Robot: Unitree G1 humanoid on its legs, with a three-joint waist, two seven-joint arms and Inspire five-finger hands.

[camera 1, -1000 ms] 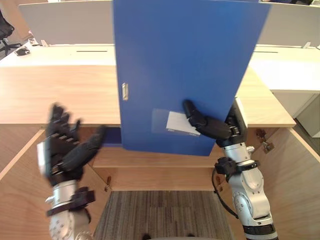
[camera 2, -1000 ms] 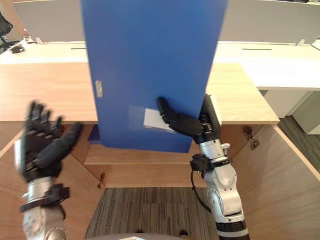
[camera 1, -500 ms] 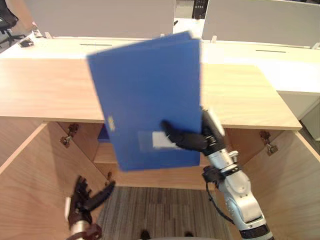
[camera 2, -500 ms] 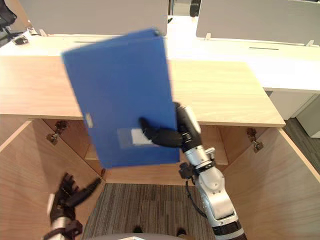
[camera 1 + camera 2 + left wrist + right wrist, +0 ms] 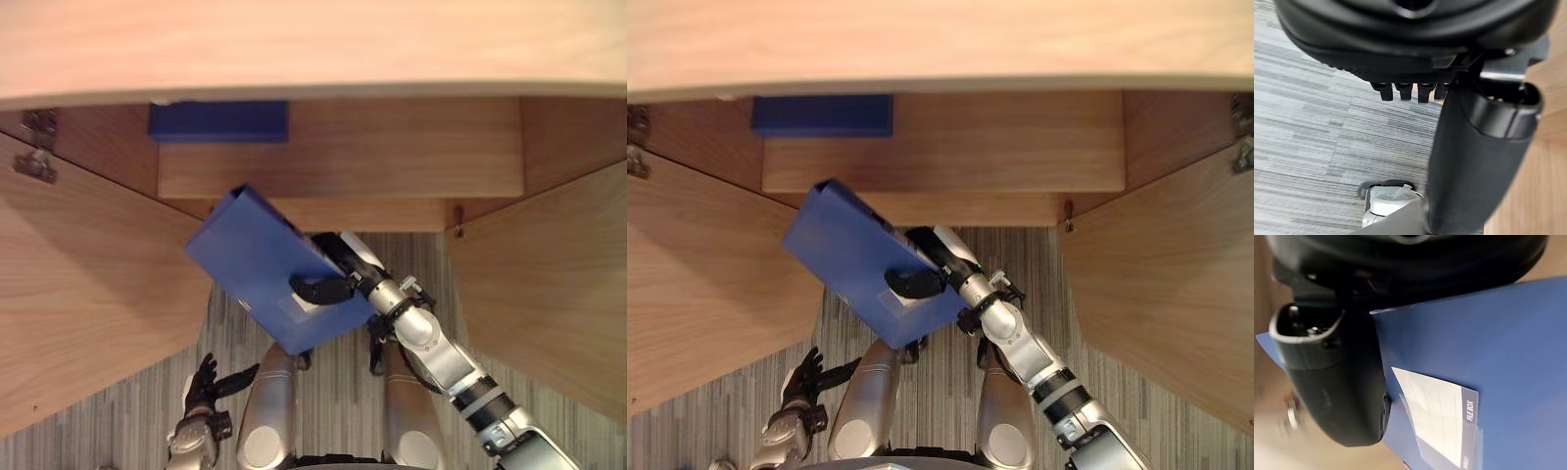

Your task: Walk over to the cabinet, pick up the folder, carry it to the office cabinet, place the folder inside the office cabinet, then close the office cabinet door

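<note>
Right robot hand (image 5: 319, 290) grips the tilted blue folder (image 5: 245, 257) at frame centre, thumb across its cover, apparently to place it on the cabinet shelf (image 5: 338, 178).

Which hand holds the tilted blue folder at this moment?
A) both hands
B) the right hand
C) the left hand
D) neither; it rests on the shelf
B: the right hand has its thumb curled over the blue folder, while the left hand hangs open well below it.
</note>
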